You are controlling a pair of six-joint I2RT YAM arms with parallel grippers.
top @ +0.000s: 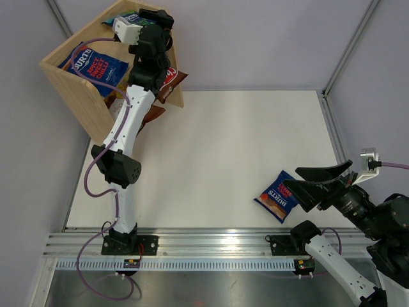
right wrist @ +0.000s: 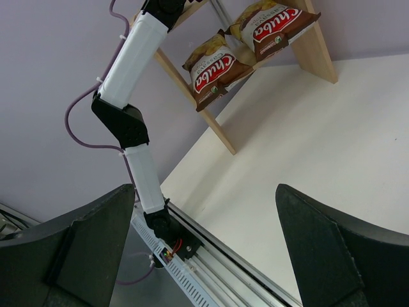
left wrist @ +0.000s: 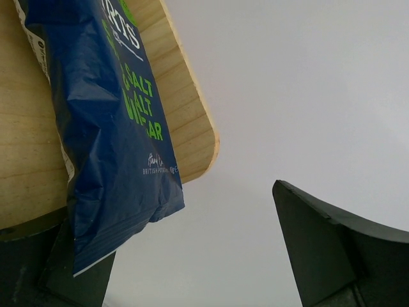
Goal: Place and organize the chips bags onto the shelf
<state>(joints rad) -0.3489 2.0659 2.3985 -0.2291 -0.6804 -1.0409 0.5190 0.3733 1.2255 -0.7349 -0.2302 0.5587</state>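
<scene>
The light wooden shelf (top: 80,96) stands at the table's far left corner. On its top board lies a blue Burts bag with a red label (top: 94,67). Two brown-and-white Chuba bags (right wrist: 217,70) (right wrist: 275,25) sit on the lower tiers. My left gripper (top: 144,19) is up at the shelf's far end, open. A blue Burts bag with green lettering (left wrist: 108,128) rests against the wood (left wrist: 185,96), its lower corner overlapping one finger (left wrist: 38,256). Another red-labelled Burts bag (top: 278,195) lies flat on the table near the front right. My right gripper (top: 291,178) is open high above the table.
The left arm (top: 128,128) stretches from its base up across the shelf front. An aluminium rail (top: 211,240) runs along the near table edge. Grey walls close in behind and on both sides.
</scene>
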